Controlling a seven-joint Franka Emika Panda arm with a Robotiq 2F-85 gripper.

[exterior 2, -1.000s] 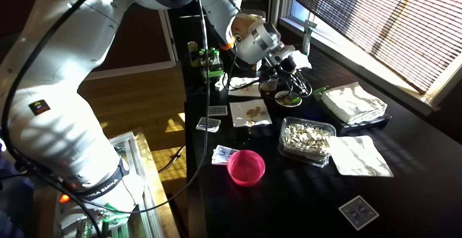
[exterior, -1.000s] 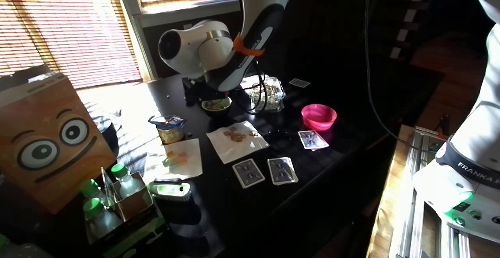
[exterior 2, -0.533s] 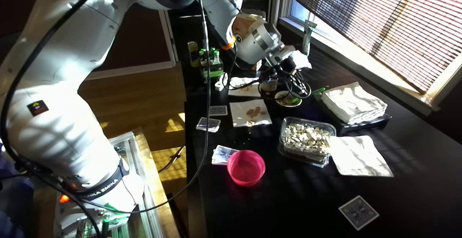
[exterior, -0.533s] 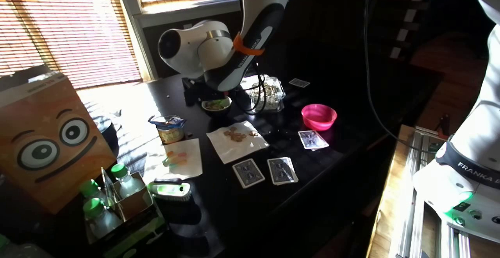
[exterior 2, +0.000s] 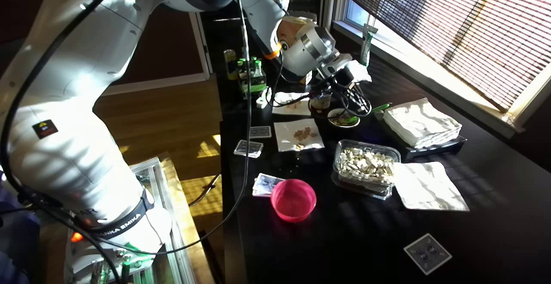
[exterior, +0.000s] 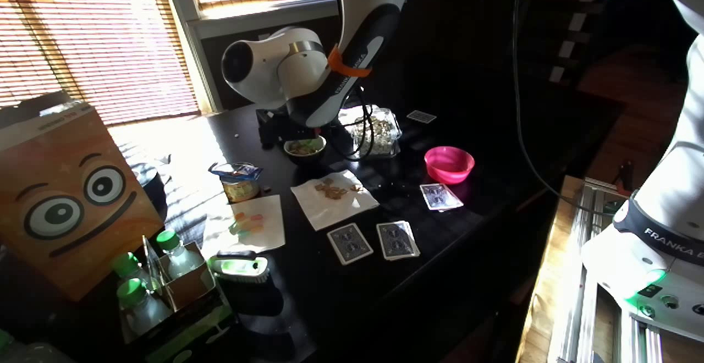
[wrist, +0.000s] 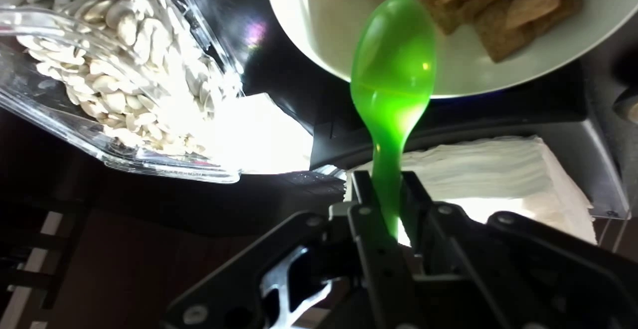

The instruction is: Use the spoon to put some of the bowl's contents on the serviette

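The green spoon (wrist: 391, 80) rises from between the black fingers of my gripper (wrist: 388, 184), which is shut on its handle. Its scoop overlaps the near rim of the pale bowl (wrist: 468, 82) in the wrist view, and no pieces show on it. Brown crumbly bits lie in that bowl, beyond the scoop. An exterior view shows a green part of the spoon inside the bowl (exterior 2: 344, 126); cables and the hand partly cover it. The white serviette (exterior: 330, 214) lies beside the bowl with brown pieces on its middle. My fingertips are hidden in both exterior views.
A clear dish of white seeds (exterior 2: 366, 168) stands near the bowl, a napkin stack (exterior 2: 422, 120) on the window side. Also around are a pink bowl (exterior: 450, 165), playing cards (exterior: 350, 243), a tub (exterior: 240, 190), another paper (exterior: 269, 223) and a bottle carrier (exterior: 190, 289).
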